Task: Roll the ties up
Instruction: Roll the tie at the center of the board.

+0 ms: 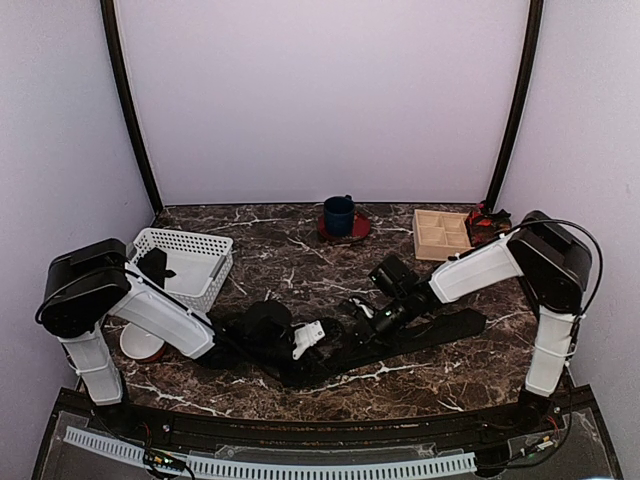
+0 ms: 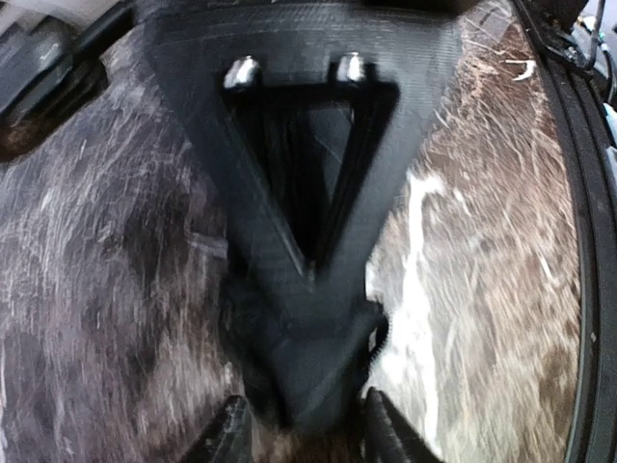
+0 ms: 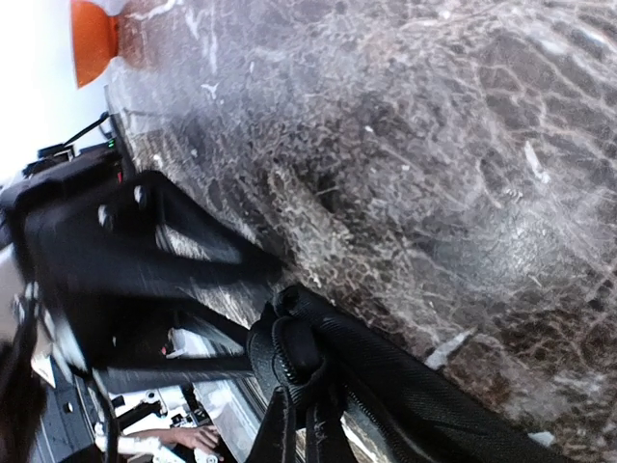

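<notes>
1. Lying on the near middle of the marbled surface (image 1: 300, 250): a black tie (image 1: 440, 328), long axis running left to right and a little tilted, the right end slightly farther back than the left.
2. Pointing right with what looks like the broader end, just near of the right forearm; left stretch hidden under the two grippers.
3. Rolled at one end into a small tight coil (image 3: 292, 349), shown in the right wrist view, with the flat strip trailing off toward the lower right of that view.
4. Clamped on that coil: right gripper (image 3: 299, 391), jaws together with the fabric pinched between them.
5. Facing it from the left, close by: left gripper (image 2: 305, 439), jaws apart, fingers (image 2: 228, 436) at the lower edge of a blurred wrist view with a dark shape between them; no telling whether anything is touched.
6. Bunched inside the white basket (image 1: 190, 238) at the far left: a second tie (image 1: 155, 266), direction unclear.
7. Standing at the far middle: blue cup (image 1: 339, 213) on a red saucer (image 1: 360, 228); to the right of these, a wooden tray (image 1: 440, 235) with compartments, then a small red and black object (image 1: 487, 222).
8. Sitting beside the left arm, near of the basket: white bowl (image 1: 140, 345).
</notes>
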### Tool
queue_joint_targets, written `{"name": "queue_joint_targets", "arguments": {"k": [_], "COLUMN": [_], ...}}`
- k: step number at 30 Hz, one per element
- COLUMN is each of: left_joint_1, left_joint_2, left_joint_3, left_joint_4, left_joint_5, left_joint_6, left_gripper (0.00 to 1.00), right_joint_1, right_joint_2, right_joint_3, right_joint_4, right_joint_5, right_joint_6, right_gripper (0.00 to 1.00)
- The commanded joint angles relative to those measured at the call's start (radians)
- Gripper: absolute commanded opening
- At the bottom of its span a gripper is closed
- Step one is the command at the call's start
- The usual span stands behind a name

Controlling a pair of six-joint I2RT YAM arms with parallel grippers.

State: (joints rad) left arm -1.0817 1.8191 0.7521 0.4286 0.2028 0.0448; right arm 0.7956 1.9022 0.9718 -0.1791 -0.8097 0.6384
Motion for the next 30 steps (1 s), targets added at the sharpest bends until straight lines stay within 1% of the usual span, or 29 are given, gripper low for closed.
{"name": "queue_joint_targets", "arguments": {"k": [1, 4, 8, 12, 17, 20, 22, 23, 24, 27, 28, 30], "left_joint_1": [0.006, 0.006, 0.005, 0.001, -0.011, -0.019, -0.022, -0.026, -0.028, -0.033, -0.034, -0.035], "left_joint_2": [-0.051, -0.006, 0.080, 0.175, 0.289, 0.339, 0.365, 0.371, 0.372, 0.345, 0.328, 0.291], "left_joint_3": [-0.179, -0.236, -0.257, -0.268, -0.218, -0.182, -0.156, -0.142, -0.130, -0.121, -0.124, -0.121], "left_joint_4": [0.306, 0.481, 0.662, 0.840, 0.899, 0.911, 0.900, 0.880, 0.855, 0.773, 0.741, 0.653], "left_joint_5": [0.014, 0.010, 0.027, 0.026, 0.050, 0.016, -0.004, -0.013, -0.023, -0.050, -0.053, -0.052], "left_joint_6": [-0.055, -0.076, -0.071, -0.046, -0.024, -0.036, -0.035, -0.032, -0.026, -0.017, -0.020, -0.029], "left_gripper": [0.50, 0.54, 0.56, 0.58, 0.59, 0.58, 0.55, 0.51, 0.46, 0.26, 0.20, 0.10], "right_joint_1": [-0.030, -0.055, -0.097, -0.113, -0.122, -0.125, -0.128, -0.130, -0.131, -0.131, -0.131, -0.130], "right_joint_2": [0.058, 0.070, 0.079, 0.103, 0.134, 0.146, 0.146, 0.146, 0.144, 0.124, 0.110, 0.066], "right_joint_3": [-0.076, -0.087, -0.109, -0.103, -0.118, -0.121, -0.125, -0.125, -0.123, -0.103, -0.093, -0.079], "right_joint_4": [0.013, 0.005, 0.003, -0.040, -0.028, -0.039, -0.035, -0.033, -0.030, -0.034, -0.042, -0.058], "right_joint_5": [0.020, 0.015, 0.011, 0.028, 0.030, 0.040, 0.042, 0.042, 0.043, 0.047, 0.054, 0.063], "right_joint_6": [-0.055, -0.093, -0.120, -0.178, -0.186, -0.198, -0.197, -0.195, -0.190, -0.174, -0.166, -0.141], "right_gripper": [0.00, 0.00, 0.00, 0.00, 0.00, 0.00, 0.00, 0.00, 0.00, 0.01, 0.04, 0.15]}}
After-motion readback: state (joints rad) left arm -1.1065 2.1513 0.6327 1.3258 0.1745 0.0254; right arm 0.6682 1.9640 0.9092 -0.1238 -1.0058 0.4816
